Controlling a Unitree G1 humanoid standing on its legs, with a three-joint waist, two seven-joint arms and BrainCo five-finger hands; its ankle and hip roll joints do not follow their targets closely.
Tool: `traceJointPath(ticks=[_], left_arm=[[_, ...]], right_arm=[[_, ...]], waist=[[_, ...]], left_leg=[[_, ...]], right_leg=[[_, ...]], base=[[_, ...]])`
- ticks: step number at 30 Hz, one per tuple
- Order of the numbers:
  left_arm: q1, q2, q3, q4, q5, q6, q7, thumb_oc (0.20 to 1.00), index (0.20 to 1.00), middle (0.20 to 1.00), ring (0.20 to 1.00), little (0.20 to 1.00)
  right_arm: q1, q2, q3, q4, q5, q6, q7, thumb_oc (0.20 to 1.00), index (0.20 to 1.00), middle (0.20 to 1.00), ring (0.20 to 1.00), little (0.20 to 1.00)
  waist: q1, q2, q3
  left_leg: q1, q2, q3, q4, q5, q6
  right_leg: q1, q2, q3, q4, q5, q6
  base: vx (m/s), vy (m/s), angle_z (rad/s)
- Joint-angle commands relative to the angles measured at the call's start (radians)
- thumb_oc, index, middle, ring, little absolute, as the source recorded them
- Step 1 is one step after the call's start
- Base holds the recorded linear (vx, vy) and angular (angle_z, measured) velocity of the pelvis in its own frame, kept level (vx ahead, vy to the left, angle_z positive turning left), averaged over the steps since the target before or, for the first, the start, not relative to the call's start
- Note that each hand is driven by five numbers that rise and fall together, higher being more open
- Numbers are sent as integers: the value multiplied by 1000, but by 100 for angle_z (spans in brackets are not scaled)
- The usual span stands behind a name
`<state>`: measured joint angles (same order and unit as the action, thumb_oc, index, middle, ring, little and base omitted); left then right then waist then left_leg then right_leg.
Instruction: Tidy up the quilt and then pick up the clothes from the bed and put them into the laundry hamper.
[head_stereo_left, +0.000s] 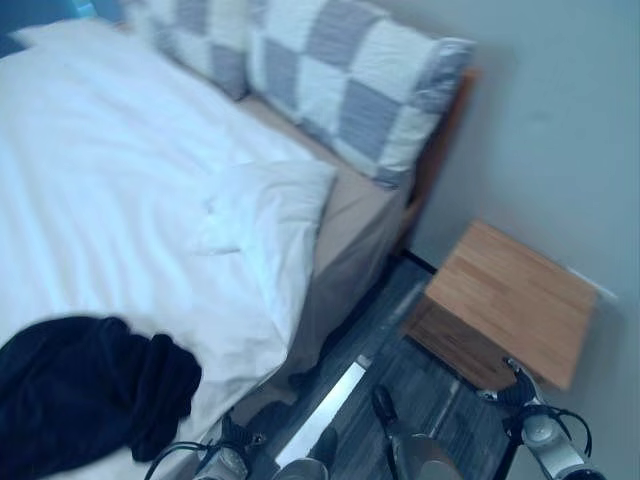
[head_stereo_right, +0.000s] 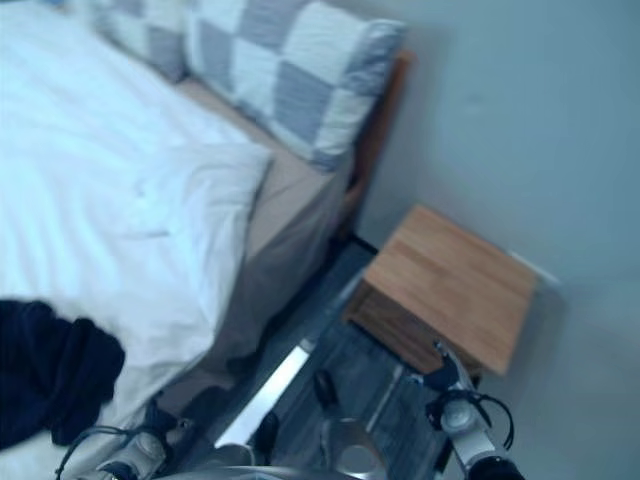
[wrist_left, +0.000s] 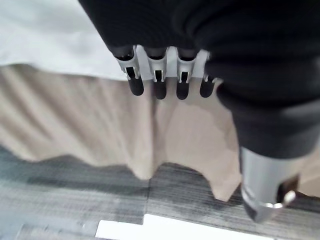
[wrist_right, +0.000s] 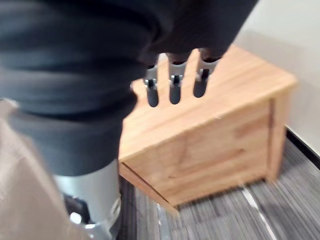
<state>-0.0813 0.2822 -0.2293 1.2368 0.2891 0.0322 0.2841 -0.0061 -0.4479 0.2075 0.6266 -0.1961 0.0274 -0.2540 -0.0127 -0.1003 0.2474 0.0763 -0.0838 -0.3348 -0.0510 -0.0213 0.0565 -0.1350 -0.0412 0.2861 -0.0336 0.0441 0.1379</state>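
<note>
A white quilt (head_stereo_left: 110, 190) covers the bed, and its near corner (head_stereo_left: 270, 205) is turned back and rumpled by the bed's edge. A heap of dark navy clothes (head_stereo_left: 80, 395) lies on the quilt at the lower left. My left hand (head_stereo_left: 225, 462) hangs low beside the bed, just right of the clothes. In the left wrist view its fingers (wrist_left: 157, 82) are straight and hold nothing, with the beige bed skirt (wrist_left: 90, 130) past them. My right hand (head_stereo_left: 540, 428) hangs by the nightstand, fingers (wrist_right: 172, 85) straight and empty.
Two grey-and-white checked pillows (head_stereo_left: 345, 85) lean at the head of the bed. A wooden nightstand (head_stereo_left: 510, 300) stands against the wall on my right. A narrow strip of grey floor (head_stereo_left: 400, 370) runs between it and the bed.
</note>
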Motion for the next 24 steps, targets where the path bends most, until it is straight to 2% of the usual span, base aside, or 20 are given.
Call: traceJointPath(ticks=[1, 3, 4, 5, 6, 7, 8, 9, 10, 12, 13, 14, 15, 17, 18, 19, 20, 22, 23, 24], left_arm=[[24, 12, 9, -12, 9, -19, 22, 1000, 1000, 1000, 1000, 1000], [50, 9, 21, -11, -3, -23, 22, 1000, 1000, 1000, 1000, 1000], [65, -2, 25, -11, -21, -29, 22, 1000, 1000, 1000, 1000, 1000], [58, -7, 17, -16, -25, -26, 22, 1000, 1000, 1000, 1000, 1000], [48, -9, 5, -23, -20, -24, 22, 1000, 1000, 1000, 1000, 1000], [39, -4, -9, -33, -8, -23, 12, 1000, 1000, 1000, 1000, 1000], [28, 10, -16, -38, 7, -16, 5, 1000, 1000, 1000, 1000, 1000], [23, 21, -17, -52, 15, -12, -8, 1000, 1000, 1000, 1000, 1000], [27, 30, -21, -42, 26, -6, -27, 1000, 1000, 1000, 1000, 1000], [41, 35, -25, -43, 38, -4, -40, 1000, 1000, 1000, 1000, 1000], [37, 45, -40, -32, 57, -1, -58, 1000, 1000, 1000, 1000, 1000], [38, 50, -44, -30, 59, 1, -63, 1000, 1000, 1000, 1000, 1000], [35, 52, -48, -25, 61, 3, -60, 1000, 1000, 1000, 1000, 1000], [24, 60, -56, -13, 62, 11, -60, 1000, 1000, 1000, 1000, 1000], [22, 60, -62, -7, 63, 12, -60, 1000, 1000, 1000, 1000, 1000], [22, 60, -60, -6, 63, 12, -60, 1000, 1000, 1000, 1000, 1000], [15, 62, -69, 1, 67, 9, -62, 1000, 1000, 1000, 1000, 1000], [-15, 68, -111, 11, 82, 1, -76, 1000, 1000, 1000, 1000, 1000], [-24, 71, -115, 14, 83, 4, -75, 1000, 1000, 1000, 1000, 1000], [-24, 70, -113, 15, 83, 4, -75, 1000, 1000, 1000, 1000, 1000]], right_arm=[[-75, -143, -70, -180, -76, -68, -14, 1000, 1000, 1000, 1000, 1000], [-113, -174, -69, -217, -89, -78, -13, 1000, 1000, 1000, 1000, 1000], [-160, -221, -74, -249, -100, -85, -18, 1000, 1000, 1000, 1000, 1000], [-179, -250, -85, -254, -104, -79, -23, 1000, 1000, 1000, 1000, 1000], [-183, -278, -102, -260, -103, -78, -30, 1000, 1000, 1000, 1000, 1000], [-189, -304, -114, -258, -105, -74, -36, 1000, 1000, 1000, 1000, 1000], [-201, -326, -121, -254, -109, -67, -41, 1000, 1000, 1000, 1000, 1000], [-195, -354, -138, -265, -121, -62, -45, 1000, 1000, 1000, 1000, 1000], [-201, -387, -162, -259, -131, -46, -51, 1000, 1000, 1000, 1000, 1000], [-208, -393, -165, -260, -130, -41, -45, 1000, 1000, 1000, 1000, 1000], [-209, -414, -184, -269, -136, -42, -44, 1000, 1000, 1000, 1000, 1000], [-242, -423, -163, -268, -137, -41, -43, 1000, 1000, 1000, 1000, 1000], [-290, -425, -129, -254, -135, -40, -46, 1000, 1000, 1000, 1000, 1000], [-360, -431, -90, -233, -128, -38, -42, 1000, 1000, 1000, 1000, 1000], [-401, -429, -59, -223, -124, -37, -42, 1000, 1000, 1000, 1000, 1000], [-405, -429, -56, -221, -124, -37, -43, 1000, 1000, 1000, 1000, 1000], [-448, -429, -27, -210, -121, -38, -41, 1000, 1000, 1000, 1000, 1000], [-556, -438, 53, -171, -111, -33, -23, 1000, 1000, 1000, 1000, 1000], [-585, -430, 88, -140, -102, -36, -18, 1000, 1000, 1000, 1000, 1000], [-592, -429, 94, -134, -101, -37, -20, 1000, 1000, 1000, 1000, 1000]], waist=[[-3, -5, -3], [9, -2, -10], [23, 2, -13], [25, 1, -2], [16, 0, 12], [2, 2, 14], [-5, 2, 13], [-11, 13, 11], [-15, 18, 1], [-16, 21, -10], [-18, 24, -15], [-19, 24, -14], [-19, 21, -9], [-28, 20, 7], [-29, 21, 11], [-29, 23, 10], [-28, 25, 15], [-29, 23, 21], [-24, 22, 23], [-27, 23, 24]], left_leg=[[-11, 79, 109, 59, -92, -106], [-19, 94, 96, 73, -95, -117], [-36, 111, 123, 100, -103, -130], [-72, 116, 180, 134, -96, -135], [-116, 134, 303, 166, -83, -139], [-118, 172, 468, 165, -82, -138], [-118, 196, 587, 175, -77, -137], [-138, 221, 679, 182, -47, -141], [-130, 232, 722, 152, -38, -141], [-137, 214, 695, 147, -38, -133], [-131, 208, 673, 109, -27, -121], [-124, 202, 663, 93, -29, -113], [-116, 195, 652, 79, -26, -108], [-100, 186, 631, 51, -24, -100], [-88, 184, 624, 39, -25, -99], [-91, 187, 626, 39, -22, -100], [-82, 188, 617, 33, -22, -102], [-74, 181, 579, 27, -26, -122], [-79, 182, 564, 29, -26, -129], [-78, 182, 564, 30, -27, -129]], right_leg=[[11, -51, -76, 62, -57, 66], [32, -46, -88, 38, -55, 58], [80, -67, -162, -3, -61, 49], [107, -89, -211, -12, -65, 48], [120, -112, -265, -8, -73, 50], [138, -124, -331, -6, -90, 55], [145, -124, -378, -2, -102, 51], [154, -119, -432, 10, -119, 47], [153, -114, -462, 28, -128, 48], [146, -116, -478, 62, -136, 45], [126, -129, -514, 157, -149, 45], [104, -134, -516, 217, -152, 61], [78, -144, -511, 281, -152, 70], [8, -143, -454, 405, -133, 99], [-7, -132, -415, 410, -139, 102], [-10, -128, -413, 406, -133, 100], [-17, -116, -383, 382, -148, 94], [-5, -132, -293, 204, -139, 75], [-14, -143, -265, 153, -111, 76], [-11, -143, -266, 147, -109, 76]], base=[[179, -303, 150], [145, -215, 95], [76, -158, 36], [24, -197, 86], [-100, -98, 142], [-114, -106, 185], [-44, -91, 232], [21, -61, 214], [97, 7, 189], [110, 41, 124], [92, 56, 118], [113, 93, 96], [52, 87, 51], [46, 35, 73], [33, 5, 70], [43, -10, 64], [71, -85, 70], [125, -164, 46], [73, -122, 41], [63, -163, 70]])
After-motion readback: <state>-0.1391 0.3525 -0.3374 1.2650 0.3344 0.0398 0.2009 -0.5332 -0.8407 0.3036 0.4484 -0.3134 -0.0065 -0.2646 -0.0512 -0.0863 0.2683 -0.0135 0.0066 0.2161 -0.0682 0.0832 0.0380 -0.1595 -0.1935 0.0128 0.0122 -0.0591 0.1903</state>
